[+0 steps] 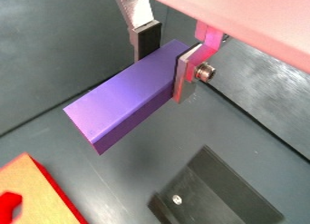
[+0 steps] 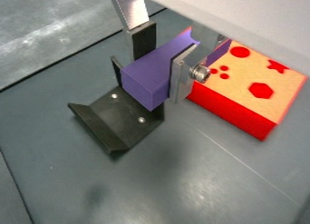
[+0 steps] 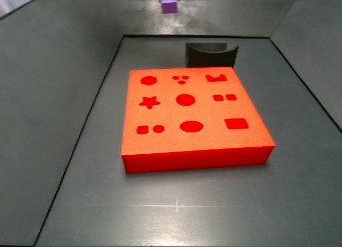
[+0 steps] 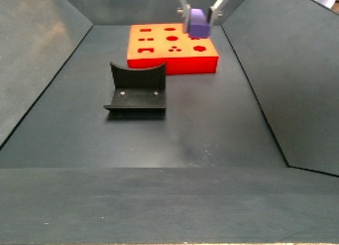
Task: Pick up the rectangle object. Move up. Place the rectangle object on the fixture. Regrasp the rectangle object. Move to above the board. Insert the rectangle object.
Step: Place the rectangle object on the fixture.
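The lilac-purple rectangle object (image 1: 127, 102) (image 2: 154, 75) sits between the fingers of my gripper (image 1: 166, 59) (image 2: 164, 66), which is shut on one end of it; the rest sticks out sideways. One side view shows the gripper (image 4: 199, 11) holding the rectangle object (image 3: 170, 2) (image 4: 197, 22) high in the air. The dark fixture (image 2: 114, 121) (image 4: 137, 90) (image 3: 211, 54) stands on the floor below, apart from the block. Beside it lies the red board (image 3: 194, 113) (image 4: 169, 49) (image 2: 251, 88) with its shaped cutouts.
Sloping grey walls (image 4: 47, 61) (image 3: 60, 51) enclose the dark floor (image 4: 172, 140) on the sides. A wrist view catches the fixture's base plate (image 1: 220, 197) and a corner of the board (image 1: 31, 197).
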Available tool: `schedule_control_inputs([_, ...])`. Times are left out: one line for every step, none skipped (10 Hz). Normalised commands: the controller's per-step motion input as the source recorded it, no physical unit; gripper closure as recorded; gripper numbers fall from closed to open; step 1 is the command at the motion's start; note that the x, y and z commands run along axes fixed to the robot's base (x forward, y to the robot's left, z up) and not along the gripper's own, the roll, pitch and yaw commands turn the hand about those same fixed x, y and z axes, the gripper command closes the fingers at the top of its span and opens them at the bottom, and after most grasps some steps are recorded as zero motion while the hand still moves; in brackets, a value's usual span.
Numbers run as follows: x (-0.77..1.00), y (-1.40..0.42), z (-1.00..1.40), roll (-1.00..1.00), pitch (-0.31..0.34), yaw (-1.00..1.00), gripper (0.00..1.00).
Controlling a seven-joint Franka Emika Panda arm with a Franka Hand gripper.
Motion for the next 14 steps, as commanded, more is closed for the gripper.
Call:
schedule_control_inputs([1.0,0.0,-0.08,0.08,-0.004,0.07,1.0])
schedule_control_inputs([1.0,0.0,-0.08,0.09,0.007,0.06,1.0])
schedule_control_inputs([1.0,0.19,0.17,-1.0,0.223,-0.04,1.0])
schedule_control_inputs([1.0,0.21,0.19,-1.0,0.235,-0.06,1.0])
schedule_control_inputs([1.0,0.21,0.19,-1.0,0.242,-0.07,1.0])
schedule_control_inputs([1.0,0.16,0.11,-1.0,0.24,-0.08,1.0])
schedule_control_inputs([1.0,0.14,0.08,-1.0,0.238,-0.09,1.0])
schedule_control_inputs([0.97,0.11,0.06,-1.0,0.241,-0.1,1.0])
schedule_control_inputs([0.87,0.09,0.04,-1.0,0.245,-0.12,1.0])
schedule_control_inputs([0.75,0.07,0.01,-1.0,0.246,-0.15,1.0])
schedule_control_inputs([0.67,0.06,0.0,-0.91,0.226,-0.16,1.0])
schedule_control_inputs([0.58,0.06,0.0,-0.74,0.183,-0.16,1.0])
schedule_control_inputs([0.5,0.05,0.0,-0.56,0.141,-0.15,1.0])
schedule_control_inputs([0.39,0.05,-0.01,-0.33,0.103,-0.14,1.0])
